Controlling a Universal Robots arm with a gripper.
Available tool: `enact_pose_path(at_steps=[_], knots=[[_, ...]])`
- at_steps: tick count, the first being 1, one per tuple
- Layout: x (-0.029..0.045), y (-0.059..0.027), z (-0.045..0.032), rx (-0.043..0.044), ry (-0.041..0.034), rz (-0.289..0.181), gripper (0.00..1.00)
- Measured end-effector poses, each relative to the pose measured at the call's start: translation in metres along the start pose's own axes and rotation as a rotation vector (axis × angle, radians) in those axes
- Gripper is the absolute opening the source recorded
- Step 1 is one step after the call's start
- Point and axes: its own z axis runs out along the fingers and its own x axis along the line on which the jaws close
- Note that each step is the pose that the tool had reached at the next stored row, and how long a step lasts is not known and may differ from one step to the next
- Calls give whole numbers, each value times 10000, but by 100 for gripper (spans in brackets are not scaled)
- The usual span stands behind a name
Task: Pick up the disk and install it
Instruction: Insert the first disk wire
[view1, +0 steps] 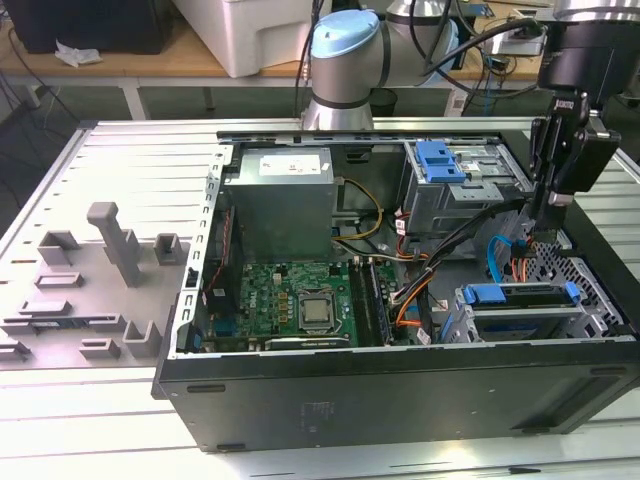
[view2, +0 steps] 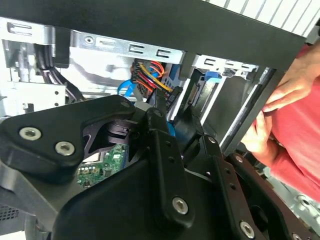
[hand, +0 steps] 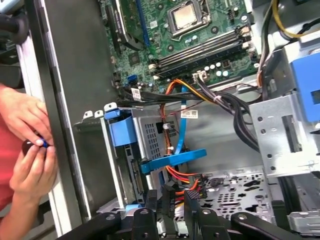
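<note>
1. In the exterior view, the black wall of the open computer case (view1: 400, 400) is nearest, and the case lies on its side on a slatted table (view1: 80, 440).
2. Just inside that wall, toward the exterior view's right, the disk (view1: 520, 295) sits in a metal drive cage with its blue carrier frame showing. The first wrist view also shows the disk (hand: 142, 145) slotted in the cage.
3. The gripper (view1: 541, 228) hangs just behind the disk, low among red and orange cables. In the first wrist view a black cable plug (hand: 168, 192) lies right at the gripper (hand: 171, 197). I cannot tell whether the claw is clamped on it or apart.
4. Outside the case wall, a person's hands (hand: 27, 145) are held together.
5. Farther back are the green motherboard (view1: 290, 300) and then the grey power-supply box (view1: 280, 205).
6. Beyond the case stands the arm (view1: 345, 60).
</note>
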Motion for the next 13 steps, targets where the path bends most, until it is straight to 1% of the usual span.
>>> enact_pose_path(at_steps=[1,2,8,10,13], knots=[[-5,1,4,5,23,1,35],[-36,7,17,21,87,4,35],[-105,23,36,42,171,10,35],[-132,29,39,54,221,13,35],[-162,31,44,74,325,15,35]])
